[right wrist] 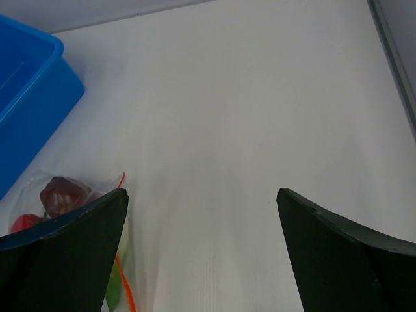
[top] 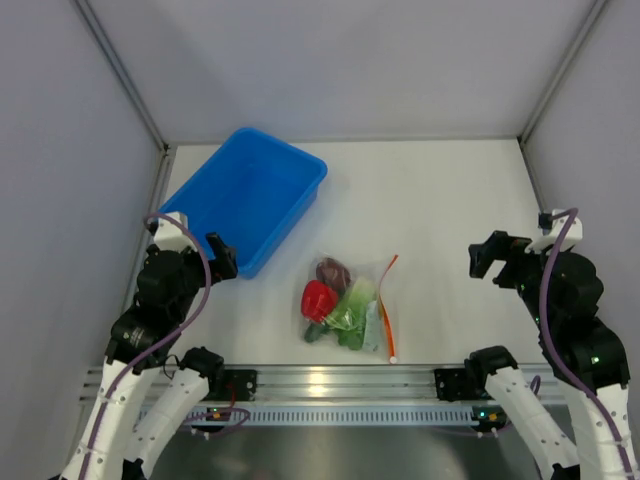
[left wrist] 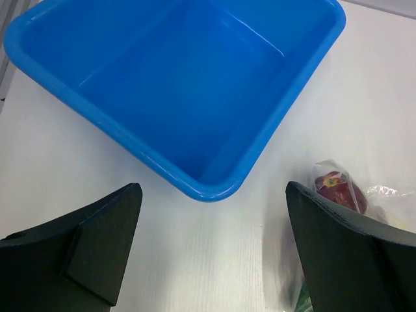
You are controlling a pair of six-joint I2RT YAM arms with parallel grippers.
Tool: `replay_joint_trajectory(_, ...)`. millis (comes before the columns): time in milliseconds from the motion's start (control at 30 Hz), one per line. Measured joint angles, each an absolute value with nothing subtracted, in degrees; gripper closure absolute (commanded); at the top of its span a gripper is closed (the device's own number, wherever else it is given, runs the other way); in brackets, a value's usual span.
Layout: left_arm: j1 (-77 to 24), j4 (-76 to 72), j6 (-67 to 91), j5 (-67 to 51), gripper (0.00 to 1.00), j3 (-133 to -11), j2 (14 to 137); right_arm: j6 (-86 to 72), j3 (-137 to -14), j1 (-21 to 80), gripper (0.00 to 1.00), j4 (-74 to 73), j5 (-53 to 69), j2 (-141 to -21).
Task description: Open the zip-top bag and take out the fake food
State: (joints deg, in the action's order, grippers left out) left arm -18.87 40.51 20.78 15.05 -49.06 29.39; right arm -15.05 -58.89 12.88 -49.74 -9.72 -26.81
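Plastic, clear and crinkly, is lying flat on the table (top: 440, 200): this is the zip-top bag (top: 350, 305), sitting between the two tools. It is off to the right of the left gripper (top: 222, 258) and to the left of the right gripper (top: 485, 258), nearer the left one and touching neither.

Both grippers are hanging above the table with their jaws standing wide apart and nothing between them. In the left wrist view the bag's corner is showing just past that gripper's right-hand finger (left wrist: 344, 253). The blue bin (top: 250, 195) is lying directly ahead of and below the same gripper.

The orange-red zipper strip (top: 388, 305) is running along the bag edge that faces the right gripper. It appears unbroken along its length, though the frames are too small to confirm the seal.

The fake food (top: 340, 305) is sitting inside the bag: a red pepper (top: 318, 298), a dark purple-red piece (top: 333, 270), a green-white lettuce head (top: 358, 300) and a dark green cucumber (top: 315, 335). Nothing is lying loose outside it.

Finding: the task is standing at its outset. No grip is being taken, the mouth is not yet opened, and every item is awaiting removal. In my judgement both tools will need to pinch opposite lips of the zipper edge, and the slack film may slide or bunch.
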Motion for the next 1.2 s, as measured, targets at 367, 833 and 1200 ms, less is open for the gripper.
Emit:
replay_joint_trajectory(367,-18.9,40.5,20.8,14.3,0.02,-49.0,29.4,-15.1,-50.2,12.9,0.01,-46.3,-1.0,-21.0)
replay_joint_trajectory(833,-18.9,40.3,20.8,13.2,0.02,-48.8,29.4,-24.3,-26.1,13.1,0.27,-25.2,33.5,-27.0)
replay_joint_trajectory(1200,-18.9,40.3,20.8,12.8,0.02,-48.7,29.6,-33.6,-11.2,24.4,0.46,-5.7,32.3,-34.6)
